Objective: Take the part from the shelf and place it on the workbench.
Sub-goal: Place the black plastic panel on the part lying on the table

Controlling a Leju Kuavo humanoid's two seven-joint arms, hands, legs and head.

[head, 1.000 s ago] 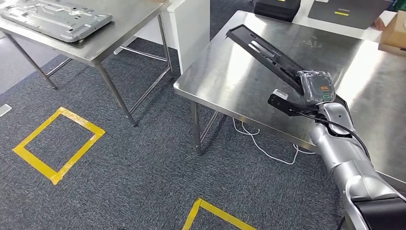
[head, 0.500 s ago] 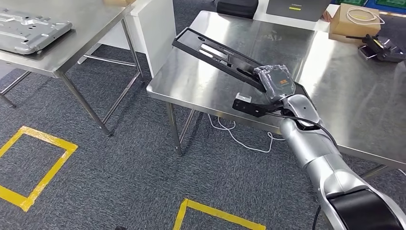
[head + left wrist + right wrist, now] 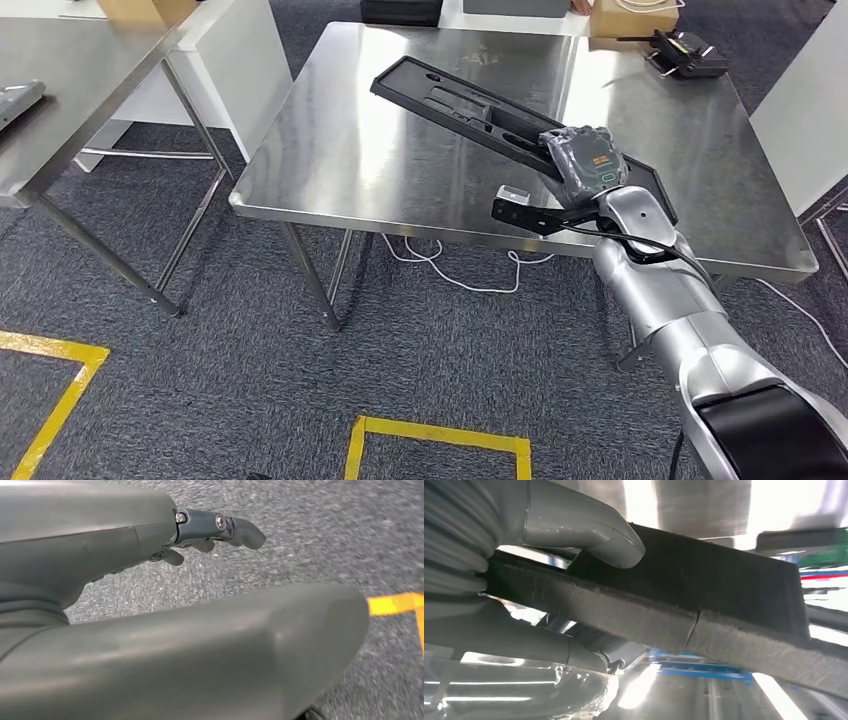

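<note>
One part (image 3: pixel 470 110): black, over the counter (image 3: pixel 350 150), long end toward 10 o'clock.
Right hand (image 3: pixel 585 165): fingers grasping the part.
Left hand (image 3: pixel 150 605): fingers apart, holding nothing.

Right robot hand (image 3: pixel 588 165) hides a section short of the part's (image 3: pixel 470 110) near end.

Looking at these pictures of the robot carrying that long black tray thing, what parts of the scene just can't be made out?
- Head view: the right hand covers a section of the black part short of its near end, so its fingers underneath are hidden.
- Head view: whether the part touches the workbench cannot be told.
- Right wrist view: the surroundings beyond the part are glare and blur.
- Head view: the small items at the workbench's far edge are too small to identify.
- Left wrist view: the thumb hides much of the left hand.
</note>
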